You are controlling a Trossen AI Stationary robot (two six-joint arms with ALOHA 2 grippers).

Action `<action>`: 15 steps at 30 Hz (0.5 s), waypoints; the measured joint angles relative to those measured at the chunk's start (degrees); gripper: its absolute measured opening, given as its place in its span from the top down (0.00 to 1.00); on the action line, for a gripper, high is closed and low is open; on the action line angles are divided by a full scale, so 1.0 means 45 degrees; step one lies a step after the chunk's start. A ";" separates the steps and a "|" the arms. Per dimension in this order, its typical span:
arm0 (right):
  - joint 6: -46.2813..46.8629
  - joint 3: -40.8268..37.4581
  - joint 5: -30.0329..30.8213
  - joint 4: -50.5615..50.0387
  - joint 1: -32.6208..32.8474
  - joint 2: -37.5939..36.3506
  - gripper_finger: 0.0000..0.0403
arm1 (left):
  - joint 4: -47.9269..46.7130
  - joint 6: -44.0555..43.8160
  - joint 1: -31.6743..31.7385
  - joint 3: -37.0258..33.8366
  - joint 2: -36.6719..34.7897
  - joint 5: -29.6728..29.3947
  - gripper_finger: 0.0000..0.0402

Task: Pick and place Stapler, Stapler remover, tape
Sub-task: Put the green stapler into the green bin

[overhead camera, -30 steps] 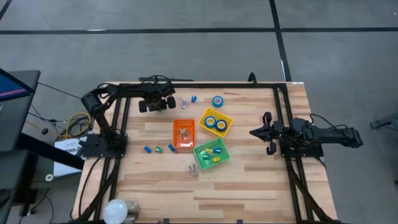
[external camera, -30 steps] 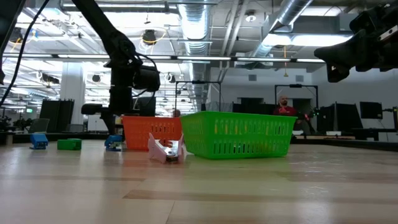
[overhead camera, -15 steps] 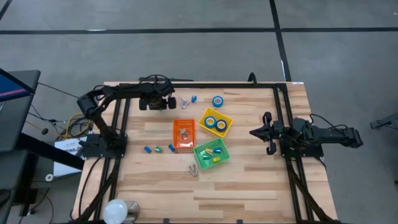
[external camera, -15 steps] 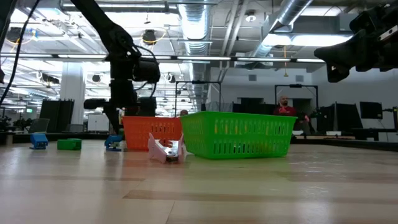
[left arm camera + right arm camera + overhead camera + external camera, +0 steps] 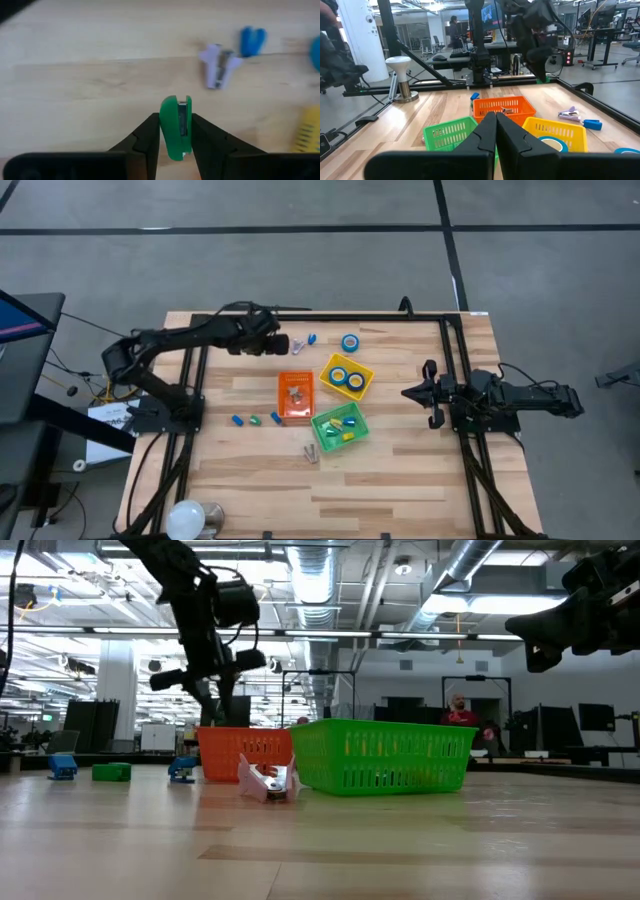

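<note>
The left claw (image 5: 175, 145) hangs above the bench's (image 5: 400, 480) far left part, clamped on a green stapler (image 5: 176, 127); a lilac staple remover (image 5: 218, 65) lies beyond; the right claw (image 5: 496, 131), fingers together, waits at the right edge.

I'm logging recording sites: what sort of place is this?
Probably a robotics lab or open industrial workspace. The low view shows exposed ceiling ducts and strip lights, the right wrist view shows desks with monitors behind the wooden table.
</note>
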 joint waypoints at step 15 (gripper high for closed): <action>-0.0002 0.0002 0.0000 0.0000 0.0004 0.0005 1.00 | 0.5028 0.4377 -0.2344 0.0000 -0.0085 0.2132 0.77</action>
